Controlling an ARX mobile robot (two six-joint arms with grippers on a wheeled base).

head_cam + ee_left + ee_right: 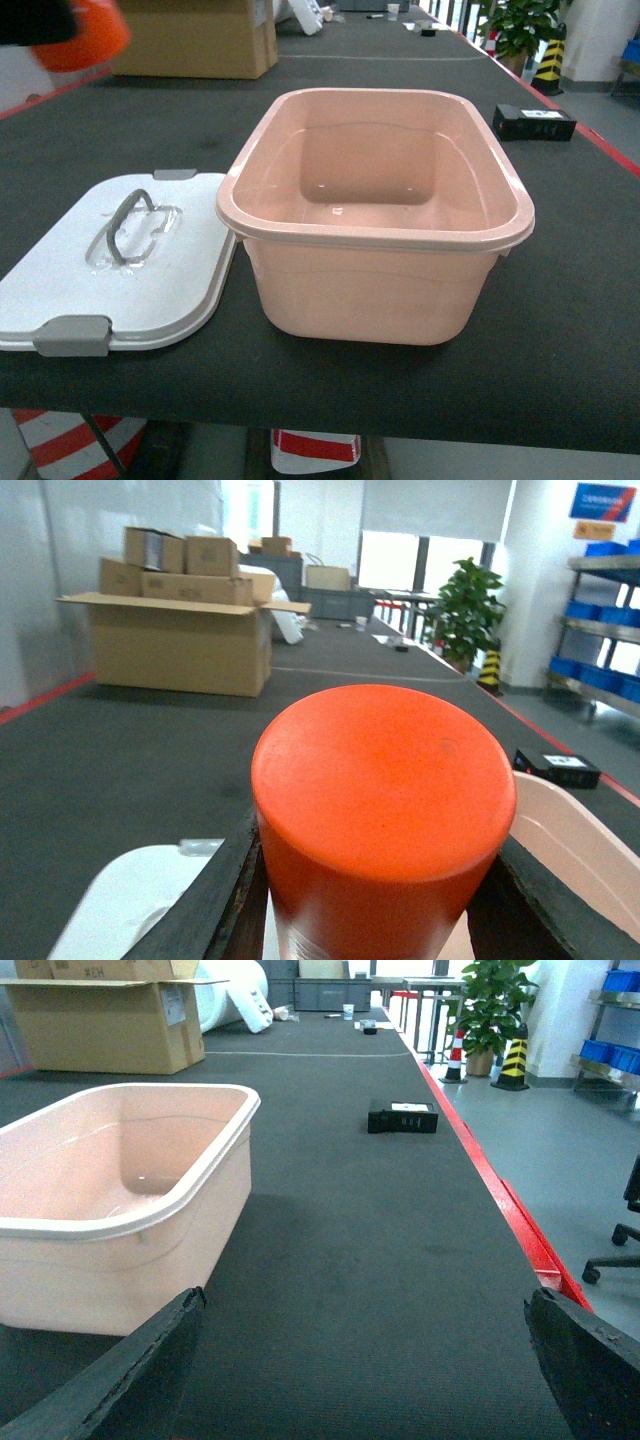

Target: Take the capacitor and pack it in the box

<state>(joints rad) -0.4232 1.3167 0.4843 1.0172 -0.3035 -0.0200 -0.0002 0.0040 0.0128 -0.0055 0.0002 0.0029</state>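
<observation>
Orange cylindrical plastic capacitor (383, 810): clenched in left hand (372, 900), up left of pale pink rectangular plastic box (375, 215). Right hand (365, 1365): released.

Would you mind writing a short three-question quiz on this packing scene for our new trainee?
1. True or false: the box already holds a capacitor.
2. Which gripper holds the orange capacitor? A) left B) right
3. Fill in: the white lid lies on the table to the box's ____ in the head view.

Key: 1 false, the box is empty; 2 A, the left gripper; the right gripper is open and empty; 3 left.
</observation>
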